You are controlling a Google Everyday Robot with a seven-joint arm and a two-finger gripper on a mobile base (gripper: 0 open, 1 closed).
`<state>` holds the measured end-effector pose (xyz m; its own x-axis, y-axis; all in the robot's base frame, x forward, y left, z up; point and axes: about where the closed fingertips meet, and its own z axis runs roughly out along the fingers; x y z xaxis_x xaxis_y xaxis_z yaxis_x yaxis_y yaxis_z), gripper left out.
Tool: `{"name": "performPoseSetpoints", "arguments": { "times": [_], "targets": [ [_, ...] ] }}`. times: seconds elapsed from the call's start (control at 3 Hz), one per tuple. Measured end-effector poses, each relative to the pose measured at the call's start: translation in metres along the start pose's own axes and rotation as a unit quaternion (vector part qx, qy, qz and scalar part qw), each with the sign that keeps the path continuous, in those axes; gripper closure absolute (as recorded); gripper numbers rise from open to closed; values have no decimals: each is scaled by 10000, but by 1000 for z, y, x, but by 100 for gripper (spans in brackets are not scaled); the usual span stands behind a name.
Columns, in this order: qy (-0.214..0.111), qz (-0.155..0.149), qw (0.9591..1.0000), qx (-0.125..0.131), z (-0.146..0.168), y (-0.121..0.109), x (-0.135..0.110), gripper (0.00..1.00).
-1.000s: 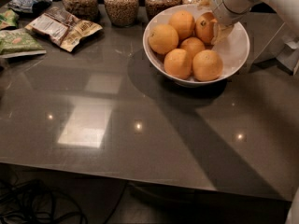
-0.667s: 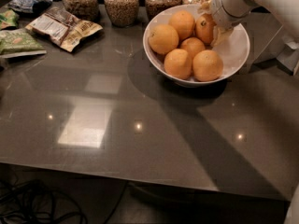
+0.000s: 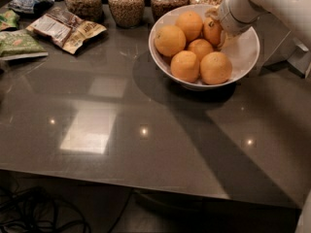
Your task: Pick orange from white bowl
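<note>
The white bowl (image 3: 244,48) stands at the back right of the dark table and holds several oranges. My gripper (image 3: 215,28) reaches down into the bowl's far right side from the white arm at the top right. Its fingers (image 3: 212,13) sit on either side of the deeper-coloured orange (image 3: 211,33), which rests among the others in the bowl. They are still closing on it. Paler oranges lie to its left (image 3: 170,40) and in front (image 3: 215,68).
Several glass jars of grain (image 3: 126,4) line the back edge behind the bowl. Snack packets (image 3: 65,29) and green bags (image 3: 18,43) lie at the back left. The table's front edge (image 3: 146,188) runs across below, with cables on the floor.
</note>
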<state>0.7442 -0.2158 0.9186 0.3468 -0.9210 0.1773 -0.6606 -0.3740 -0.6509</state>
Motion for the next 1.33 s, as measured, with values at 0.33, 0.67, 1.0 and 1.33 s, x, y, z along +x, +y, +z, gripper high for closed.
{"name": "performPoseSetpoints", "arguments": {
  "times": [0.33,0.67,1.0,1.33],
  "targets": [
    [-30,-34,9999,113,-2,-2,-2,76],
    [-91,-39,9995,299,-8,-5,-2,98],
    [-203,-32,9985,506,-25,-13,-5,100],
    [-337,-24,9973,645,-50,-19,-11,100]
  ]
}}
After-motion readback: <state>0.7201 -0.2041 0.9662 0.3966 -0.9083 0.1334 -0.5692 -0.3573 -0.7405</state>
